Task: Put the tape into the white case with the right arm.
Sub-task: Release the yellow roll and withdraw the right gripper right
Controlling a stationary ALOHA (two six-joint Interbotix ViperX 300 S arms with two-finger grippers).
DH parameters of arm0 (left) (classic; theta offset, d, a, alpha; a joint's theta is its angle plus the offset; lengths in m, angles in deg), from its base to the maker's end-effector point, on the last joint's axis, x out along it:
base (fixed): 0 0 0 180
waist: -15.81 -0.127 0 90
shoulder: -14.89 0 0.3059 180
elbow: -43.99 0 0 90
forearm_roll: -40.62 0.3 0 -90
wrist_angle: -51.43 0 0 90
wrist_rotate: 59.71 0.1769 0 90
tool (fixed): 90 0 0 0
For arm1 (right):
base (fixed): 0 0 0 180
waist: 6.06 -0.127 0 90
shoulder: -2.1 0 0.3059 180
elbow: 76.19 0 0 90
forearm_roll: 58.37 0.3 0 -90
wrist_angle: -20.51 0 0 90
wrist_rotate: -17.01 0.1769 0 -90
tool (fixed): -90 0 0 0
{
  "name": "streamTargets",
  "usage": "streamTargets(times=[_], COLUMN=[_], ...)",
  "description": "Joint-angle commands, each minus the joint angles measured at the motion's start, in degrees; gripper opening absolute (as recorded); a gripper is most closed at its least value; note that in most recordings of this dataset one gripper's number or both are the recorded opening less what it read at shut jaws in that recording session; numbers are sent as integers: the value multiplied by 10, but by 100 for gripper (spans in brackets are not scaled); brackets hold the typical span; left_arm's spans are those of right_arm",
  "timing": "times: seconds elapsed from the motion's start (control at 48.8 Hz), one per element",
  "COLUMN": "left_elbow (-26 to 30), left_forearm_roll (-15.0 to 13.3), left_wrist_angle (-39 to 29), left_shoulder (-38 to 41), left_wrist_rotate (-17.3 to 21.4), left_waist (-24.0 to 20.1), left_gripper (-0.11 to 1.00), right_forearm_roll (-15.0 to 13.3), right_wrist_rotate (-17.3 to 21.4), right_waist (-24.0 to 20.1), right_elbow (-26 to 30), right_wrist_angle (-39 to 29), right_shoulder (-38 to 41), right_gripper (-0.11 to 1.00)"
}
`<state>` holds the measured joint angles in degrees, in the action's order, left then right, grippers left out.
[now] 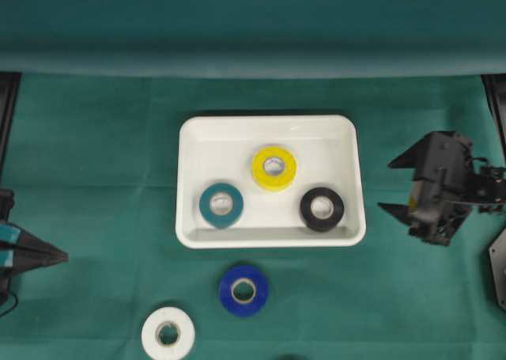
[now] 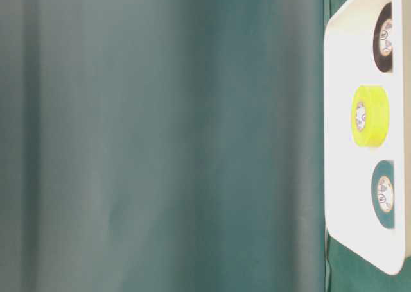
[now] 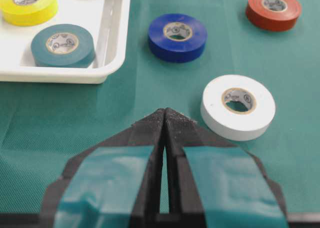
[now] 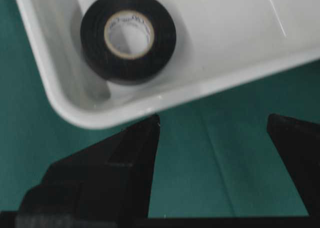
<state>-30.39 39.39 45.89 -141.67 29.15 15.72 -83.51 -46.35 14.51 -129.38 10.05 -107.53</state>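
A: Where are the tapes sitting?

B: Three are lying flat in the white case (image 1: 348,138), which is sitting in the middle of the bench (image 1: 95,154). The yellow tape (image 1: 274,168) is in the middle of the case. The teal tape (image 1: 221,205) is lying near the case's front left corner. The black tape (image 1: 322,209) is lying near its front right corner.

A: Are any tapes lying outside the case?

B: Yes. The blue tape (image 1: 243,289) is lying on the green cloth just in front of the case. The white tape (image 1: 168,334) is lying at the front edge of the bench, a bit to the left of the blue one. The left wrist view is also showing a red tape (image 3: 273,9) on the cloth, well apart from the case.

A: What is the right gripper (image 1: 399,184) doing?

B: It is hanging beside the right edge of the case with its two black fingers spread wide. It is holding nothing. Its camera is looking at the black tape in the case corner.

A: And the left gripper (image 1: 62,256)?

B: It is sitting near the left edge of the bench. Its fingers with the light-blue patches are pressed together, and nothing is between them.
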Motion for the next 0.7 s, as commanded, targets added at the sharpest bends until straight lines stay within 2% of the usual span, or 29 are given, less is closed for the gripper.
streamTargets(times=[0.0, 0.164, 0.389, 0.533, 0.676], left_elbow=[6, 7, 6, 6, 6], left_forearm_roll=[-2, -2, -2, -2, -2], left_wrist_angle=[5, 5, 5, 5, 5], left_shoulder=[4, 4, 4, 4, 4], left_wrist_rotate=[0, 0, 0, 0, 0], left_waist=[-1, -1, -1, -1, -1], left_gripper=[0, 0, 0, 0, 0], right_forearm_roll=[-1, 0, 5, 9, 9], right_wrist_rotate=[2, 4, 7, 6, 7], right_waist=[0, 0, -11, -54, -123], right_elbow=[-11, -37, -47, -49, -59], right_wrist_angle=[4, 4, 4, 4, 4], right_shoulder=[-32, -81, -94, -96, -97], right_gripper=[64, 64, 64, 64, 64])
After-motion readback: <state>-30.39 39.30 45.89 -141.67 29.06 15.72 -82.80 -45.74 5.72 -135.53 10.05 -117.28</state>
